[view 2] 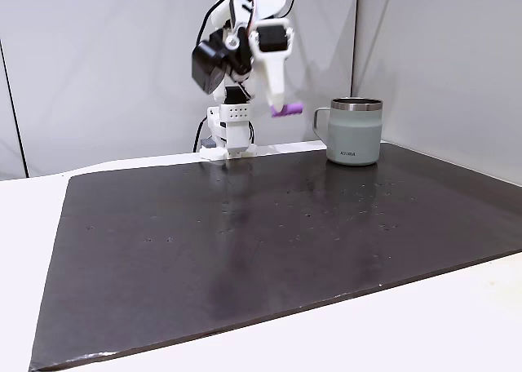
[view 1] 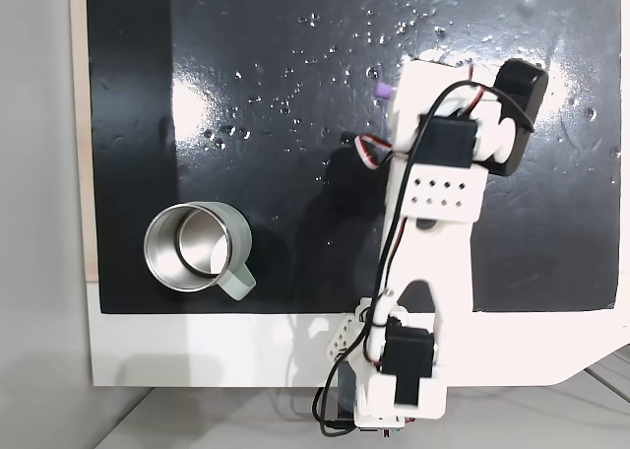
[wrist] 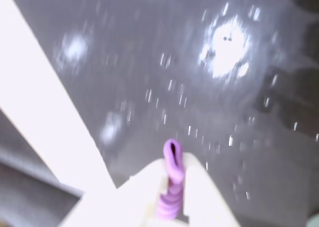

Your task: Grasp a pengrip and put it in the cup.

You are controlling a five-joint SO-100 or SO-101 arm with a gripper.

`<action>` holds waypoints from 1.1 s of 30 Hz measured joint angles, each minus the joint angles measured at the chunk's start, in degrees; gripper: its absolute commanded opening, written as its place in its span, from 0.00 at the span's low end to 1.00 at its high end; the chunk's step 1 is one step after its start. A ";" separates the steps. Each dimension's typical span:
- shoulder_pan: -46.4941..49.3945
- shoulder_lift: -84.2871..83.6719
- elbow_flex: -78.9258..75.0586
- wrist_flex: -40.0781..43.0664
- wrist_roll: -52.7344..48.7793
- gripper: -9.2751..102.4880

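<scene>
The light-purple pengrip (view 2: 286, 109) hangs well above the black mat, pinched at the tip of my white gripper (view 2: 281, 106), which is shut on it. From above, the pengrip (view 1: 383, 91) pokes out to the left of the arm's white wrist. In the wrist view the ribbed purple tube (wrist: 171, 179) sits squeezed between the two white fingers (wrist: 204, 197), its open end pointing away. The cup (view 1: 197, 248), steel inside and grey-green outside, stands upright on the mat at lower left in the top-down fixed view, handle toward the lower right. In the side fixed view the cup (view 2: 356, 133) stands right of the gripper.
A black mat (view 2: 269, 233) covers most of the white table and shows small shiny specks. The arm's white base (view 2: 228, 135) stands at the mat's far edge, left of the cup. A grey wall runs behind.
</scene>
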 measured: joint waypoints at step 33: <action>-52.91 12.48 3.60 11.16 -9.84 0.08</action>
